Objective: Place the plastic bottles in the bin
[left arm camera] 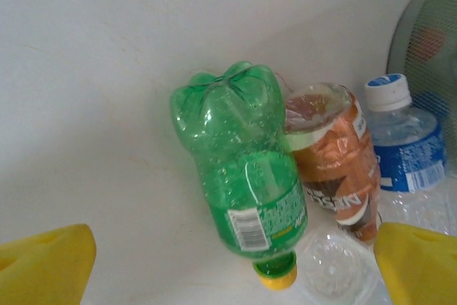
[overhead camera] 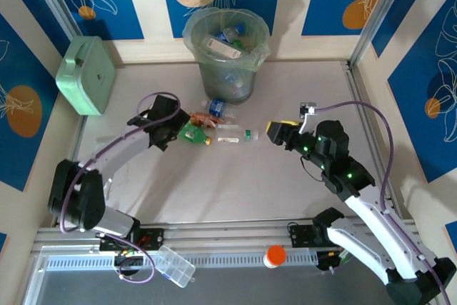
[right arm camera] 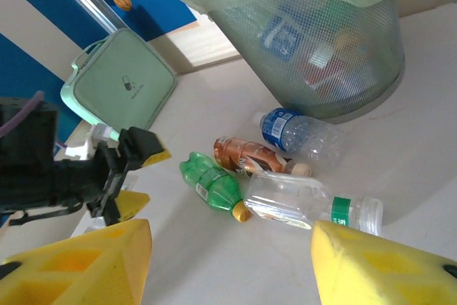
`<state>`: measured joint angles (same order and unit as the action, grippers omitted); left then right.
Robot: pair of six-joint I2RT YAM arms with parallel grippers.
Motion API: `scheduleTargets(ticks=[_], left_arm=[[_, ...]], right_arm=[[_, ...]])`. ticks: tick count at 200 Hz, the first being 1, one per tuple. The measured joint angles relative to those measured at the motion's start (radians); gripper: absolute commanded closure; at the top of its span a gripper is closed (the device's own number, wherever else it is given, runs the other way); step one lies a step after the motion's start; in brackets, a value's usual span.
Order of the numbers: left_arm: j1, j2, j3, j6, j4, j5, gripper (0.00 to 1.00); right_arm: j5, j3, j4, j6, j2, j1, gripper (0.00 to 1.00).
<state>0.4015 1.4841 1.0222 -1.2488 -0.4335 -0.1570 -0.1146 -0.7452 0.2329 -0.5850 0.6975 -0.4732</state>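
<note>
1. The bin (overhead camera: 239,82), lined with clear plastic, stands at 12 o'clock on the table (overhead camera: 235,191), with several dropped bottles (overhead camera: 223,46) lying inside it.
2. Four plastic bottles lie loose on the table at the bin's 6 o'clock. The blue-labelled bottle (overhead camera: 216,107) lies nearest the bin's foot.
3. The orange-labelled bottle (overhead camera: 202,121) rests just beyond the blue one at its 7 o'clock. It lies side by side with the green bottle (overhead camera: 191,133), and the two touch.
4. The clear bottle (overhead camera: 230,136), banded green near its neck, lies at 5 o'clock in the cluster, up against the green bottle's yellow cap (left arm camera: 277,276).
5. The left gripper (right arm camera: 141,176) sits at 9 o'clock of the cluster with its yellow fingers (left arm camera: 46,262) spread wide and clamping nothing. The green bottle's base points toward it, just ahead of the tips.
6. The right gripper (overhead camera: 275,132) hangs at 3 o'clock of the cluster, near the clear bottle's neck end but apart from it. Its fingers stand apart over bare table and hold nothing.
7. A mint green box (overhead camera: 87,75) leans at 10 o'clock by the wall. An orange-capped jar (overhead camera: 275,256) and a small clear case (overhead camera: 175,266) sit at the near edge, around 6 and 7 o'clock.
</note>
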Motion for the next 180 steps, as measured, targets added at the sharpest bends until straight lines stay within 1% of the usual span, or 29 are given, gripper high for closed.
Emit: scheduleTargets(ticks=[40,97,108,122,152,180], left_arm=[[0.0,0.125,0.026,-0.031,0.032,-0.001,0.01],[0.0,0.262,0.059,-0.035,0.085,-0.008,0.0],[0.0,0.28,0.06,-0.034,0.095,-0.012,0.01],[0.0,0.294,0.06,-0.033,0.103,-0.015,0.05],[-0.004,0.3,0.06,-0.03,0.105,-0.027,0.19],[-0.013,0.3,0.058,-0.027,0.103,-0.031,0.3]], right_arm=[[0.048,0.027,0.001,-0.01,-0.056,0.048,0.39],[0.07,0.048,-0.001,-0.01,-0.093,0.05,0.37],[0.071,0.048,-0.001,-0.01,-0.093,0.05,0.37],[0.071,0.048,-0.001,-0.01,-0.093,0.05,0.37],[0.071,0.048,-0.001,-0.01,-0.094,0.05,0.37],[0.07,0.048,-0.001,-0.01,-0.094,0.05,0.37]])
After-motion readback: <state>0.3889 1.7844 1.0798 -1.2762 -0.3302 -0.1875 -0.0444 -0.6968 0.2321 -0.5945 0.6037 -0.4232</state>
